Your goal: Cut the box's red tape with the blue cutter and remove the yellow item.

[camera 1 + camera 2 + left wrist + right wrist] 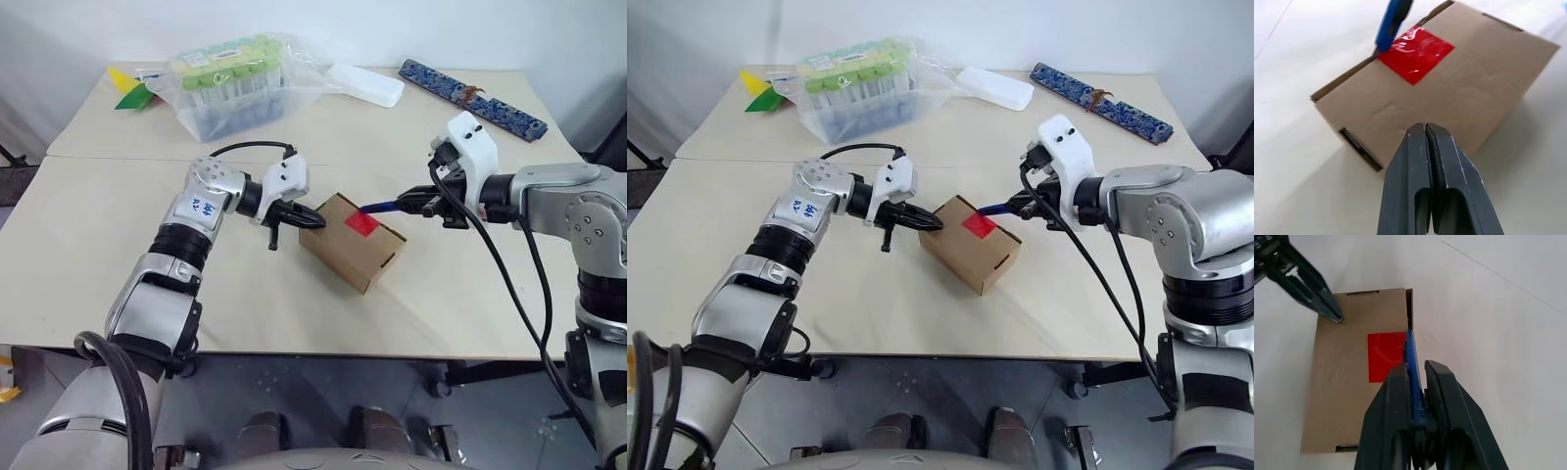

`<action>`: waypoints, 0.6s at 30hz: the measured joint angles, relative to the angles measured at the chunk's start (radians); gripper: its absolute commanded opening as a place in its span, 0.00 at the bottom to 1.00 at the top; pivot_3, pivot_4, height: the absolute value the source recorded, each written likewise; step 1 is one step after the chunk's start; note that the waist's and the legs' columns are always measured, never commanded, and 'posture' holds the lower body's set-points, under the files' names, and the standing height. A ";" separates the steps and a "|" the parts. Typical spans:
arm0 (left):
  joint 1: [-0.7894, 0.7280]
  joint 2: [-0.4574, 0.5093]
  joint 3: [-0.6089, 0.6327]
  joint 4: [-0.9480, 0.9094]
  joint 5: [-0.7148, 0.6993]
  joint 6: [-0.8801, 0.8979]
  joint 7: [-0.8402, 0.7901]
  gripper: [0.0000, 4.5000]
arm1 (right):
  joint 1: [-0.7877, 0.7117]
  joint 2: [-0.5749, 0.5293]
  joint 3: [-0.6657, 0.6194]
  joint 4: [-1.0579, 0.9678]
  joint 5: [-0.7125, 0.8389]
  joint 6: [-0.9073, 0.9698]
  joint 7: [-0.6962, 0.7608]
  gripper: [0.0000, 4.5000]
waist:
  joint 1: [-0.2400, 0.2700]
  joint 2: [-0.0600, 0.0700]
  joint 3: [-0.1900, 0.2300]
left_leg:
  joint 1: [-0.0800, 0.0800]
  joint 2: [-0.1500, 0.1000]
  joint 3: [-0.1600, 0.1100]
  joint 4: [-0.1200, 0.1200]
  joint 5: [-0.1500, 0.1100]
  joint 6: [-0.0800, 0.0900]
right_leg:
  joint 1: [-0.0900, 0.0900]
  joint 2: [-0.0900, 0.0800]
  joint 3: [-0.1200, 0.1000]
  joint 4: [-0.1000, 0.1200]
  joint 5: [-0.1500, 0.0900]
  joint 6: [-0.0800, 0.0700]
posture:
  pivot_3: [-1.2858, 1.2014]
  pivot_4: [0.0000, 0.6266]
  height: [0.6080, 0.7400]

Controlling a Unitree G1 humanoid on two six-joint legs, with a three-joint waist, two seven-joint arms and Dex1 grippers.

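At table [98, 255] centre, the box [343, 257] sits with left gripper [315, 219] pinched closed, tips touching its 9 o'clock edge, right gripper [404, 205] clamping the blue cutter [377, 207], tip at the red tape [361, 223].

1. One brown cardboard box [351, 253].
2. One red tape square [361, 223] on the box.
3. One blue cutter [1411, 363].
4. Two robot hands: the left hand [306, 217] and the right hand [411, 204].
5. One clear plastic tub [231, 86] of green-capped tubes; the tubes are too packed to count.
6. One white flat case [366, 84].
7. One long blue-patterned case [471, 98].
8. Two tables [78, 225], set edge to edge.
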 measured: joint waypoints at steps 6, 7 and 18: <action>-0.022 -0.008 -0.022 -0.011 0.040 0.046 0.021 0.01 | -0.041 -0.025 0.043 0.005 -0.003 0.007 0.026 0.03 | 0.001 0.000 0.000 | 0.000 0.000 0.000 0.001 0.000 0.000 | 0.000 0.000 0.000 0.001 0.000 0.000 | 0.52 0.24 1.00; -0.022 -0.009 -0.024 -0.018 0.045 0.053 0.023 0.01 | -0.043 -0.030 0.047 0.006 -0.004 0.007 0.032 0.03 | 0.001 0.000 0.000 | 0.000 0.000 0.000 0.002 0.000 0.000 | 0.000 0.000 0.001 0.001 0.000 0.000 | 0.52 0.24 1.00; -0.016 -0.022 -0.050 -0.091 0.076 0.126 0.038 0.01 | -0.111 -0.112 0.155 0.022 -0.025 0.004 0.120 0.03 | 0.015 0.000 0.000 | 0.000 0.000 0.000 0.005 0.000 0.001 | 0.002 0.000 0.001 0.001 0.000 0.000 | 0.52 0.24 1.00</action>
